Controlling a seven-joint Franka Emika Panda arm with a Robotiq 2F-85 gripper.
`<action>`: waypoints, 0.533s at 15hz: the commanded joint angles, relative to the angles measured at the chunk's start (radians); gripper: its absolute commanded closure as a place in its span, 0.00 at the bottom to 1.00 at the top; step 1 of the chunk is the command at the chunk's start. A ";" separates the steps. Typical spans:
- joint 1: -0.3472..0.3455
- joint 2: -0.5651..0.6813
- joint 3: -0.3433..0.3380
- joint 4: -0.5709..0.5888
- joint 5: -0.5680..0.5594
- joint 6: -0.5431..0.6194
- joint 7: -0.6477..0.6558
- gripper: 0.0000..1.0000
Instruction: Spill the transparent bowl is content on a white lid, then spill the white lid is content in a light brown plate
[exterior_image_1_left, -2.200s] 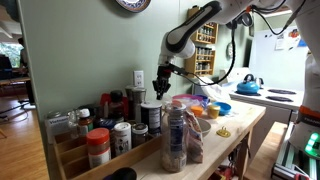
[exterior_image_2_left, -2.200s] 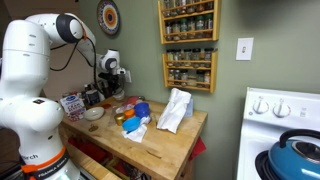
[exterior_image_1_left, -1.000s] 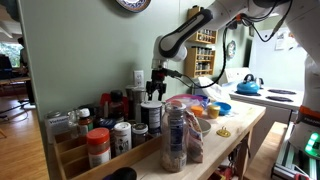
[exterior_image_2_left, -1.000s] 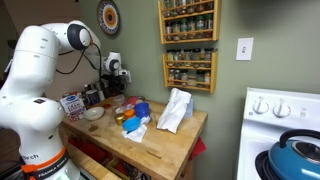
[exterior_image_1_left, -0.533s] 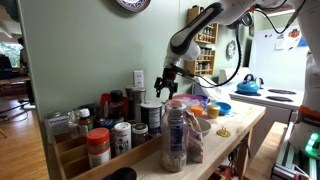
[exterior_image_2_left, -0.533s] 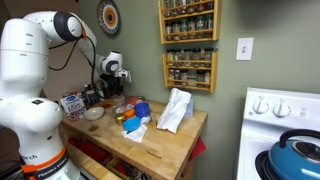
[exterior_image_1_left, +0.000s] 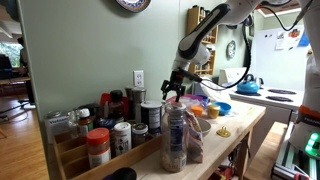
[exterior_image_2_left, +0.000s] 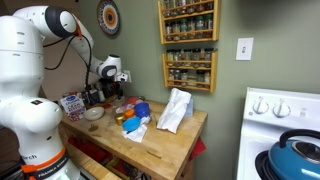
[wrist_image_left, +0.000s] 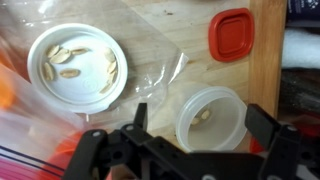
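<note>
Currently, black two-finger gripper (wrist_image_left: 196, 115): released, jaws spread wide, gripping nothing, hanging just above the bowl
Transparent round plastic bowl (wrist_image_left: 212, 120): one, upright on the pale wooden worktop (wrist_image_left: 170, 25), seen between the two fingers in the wrist view; at least one pale seed lies in it
White round lid (wrist_image_left: 77, 65): one, flat on the same worktop, beside the bowl but apart from it; several pale seeds on it, too blurred for an exact count
Clear plastic film (wrist_image_left: 150, 62): one crumpled sheet, around the white lid
Red square lid with rounded corners (wrist_image_left: 232, 34): one, beside the wooden tray's edge
Wooden wall spice racks (exterior_image_2_left: 188, 70): two, one above the other, both full of jars
Blue kettle (exterior_image_2_left: 297, 150): one, on the white stove (exterior_image_2_left: 280, 105)
Round wall plates (exterior_image_2_left: 108, 17): two
Writing: the jar labels and a small printed box (exterior_image_2_left: 72, 103) carry print, too small to read
</note>
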 joint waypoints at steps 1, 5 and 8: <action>-0.010 -0.003 -0.028 -0.006 -0.015 -0.081 0.123 0.00; -0.025 -0.031 -0.057 -0.051 0.016 -0.173 0.255 0.00; -0.028 -0.018 -0.083 -0.062 0.010 -0.228 0.369 0.00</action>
